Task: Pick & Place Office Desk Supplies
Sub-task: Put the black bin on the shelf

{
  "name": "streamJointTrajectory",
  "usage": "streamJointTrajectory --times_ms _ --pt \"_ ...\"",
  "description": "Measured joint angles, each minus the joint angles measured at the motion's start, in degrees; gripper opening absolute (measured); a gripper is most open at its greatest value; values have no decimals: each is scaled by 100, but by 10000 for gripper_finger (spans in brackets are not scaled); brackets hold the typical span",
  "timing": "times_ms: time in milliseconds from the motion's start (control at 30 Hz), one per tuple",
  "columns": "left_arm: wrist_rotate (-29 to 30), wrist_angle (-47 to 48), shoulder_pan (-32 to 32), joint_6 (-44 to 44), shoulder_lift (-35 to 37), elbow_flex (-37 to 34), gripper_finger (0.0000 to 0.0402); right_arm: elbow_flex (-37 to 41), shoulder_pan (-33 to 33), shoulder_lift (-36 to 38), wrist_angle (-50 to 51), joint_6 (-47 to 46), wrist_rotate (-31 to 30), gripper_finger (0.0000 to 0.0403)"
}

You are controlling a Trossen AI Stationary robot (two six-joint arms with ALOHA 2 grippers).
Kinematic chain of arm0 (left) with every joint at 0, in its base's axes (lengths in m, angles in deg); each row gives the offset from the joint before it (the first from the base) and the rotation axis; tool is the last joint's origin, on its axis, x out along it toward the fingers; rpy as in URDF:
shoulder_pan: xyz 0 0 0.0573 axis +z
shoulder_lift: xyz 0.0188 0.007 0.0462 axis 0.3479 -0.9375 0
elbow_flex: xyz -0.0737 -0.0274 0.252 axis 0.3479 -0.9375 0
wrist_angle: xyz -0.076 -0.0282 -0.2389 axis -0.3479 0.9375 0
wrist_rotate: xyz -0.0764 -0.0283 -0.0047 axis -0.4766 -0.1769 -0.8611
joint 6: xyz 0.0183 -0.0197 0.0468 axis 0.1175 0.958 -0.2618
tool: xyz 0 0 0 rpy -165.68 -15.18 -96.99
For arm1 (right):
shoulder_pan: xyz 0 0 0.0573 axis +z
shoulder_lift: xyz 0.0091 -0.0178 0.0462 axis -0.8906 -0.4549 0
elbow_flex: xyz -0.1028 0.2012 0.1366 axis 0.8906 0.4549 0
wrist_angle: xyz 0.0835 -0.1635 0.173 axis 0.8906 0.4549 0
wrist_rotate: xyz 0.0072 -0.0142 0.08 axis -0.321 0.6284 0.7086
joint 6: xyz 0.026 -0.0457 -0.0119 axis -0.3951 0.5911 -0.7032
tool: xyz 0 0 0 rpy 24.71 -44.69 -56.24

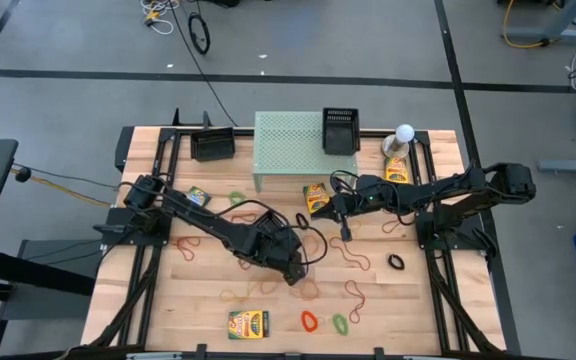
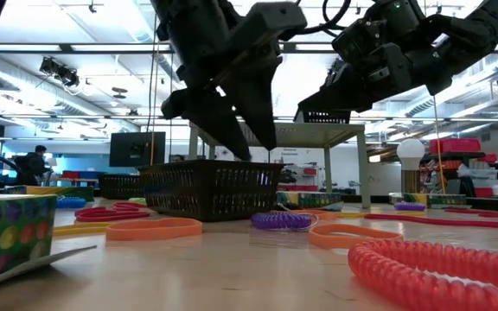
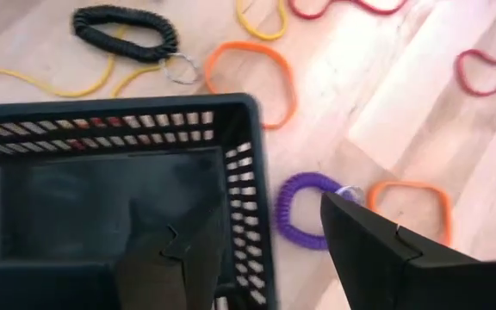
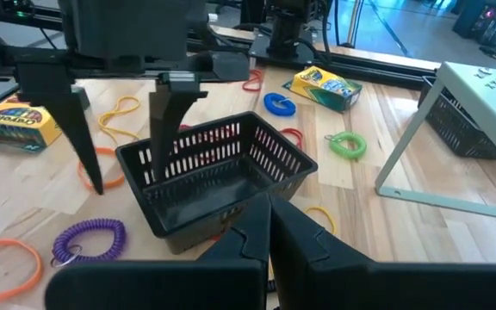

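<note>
Grey floor (image 1: 368, 40) around the wooden table (image 1: 418, 300), crossed by dark tape lines (image 1: 268, 78); yellow cable coils (image 1: 528, 25) lie at one corner. Low view: open ceiling with bright strip lights (image 2: 102, 47), a dark monitor (image 2: 137, 149), a seated person (image 2: 35, 162) at far benches.

black basket (image 4: 218, 176), purple coil (image 4: 89, 241), green loop (image 4: 348, 144), crayon box (image 4: 325, 87)

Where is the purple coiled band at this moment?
The purple coiled band lies on the table beside the black basket, next to an orange band, under the left end effector.
</note>
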Motion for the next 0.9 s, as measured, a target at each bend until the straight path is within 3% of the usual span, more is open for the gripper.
streamJointTrajectory --times_ms 233,600,733,900 --pt "-202 122 -14 210 0 0 179 0 0 -2 2 -1 15 7" --pt "-303 439 -46 117 0 0 64 0 0 -4 0 17 12 7" --pt "-441 433 -50 115 -2 0 70 0 0 -4 0 17 12 7" --pt "-402 426 -48 123 -2 0 118 0 0 -4 0 17 12 7"
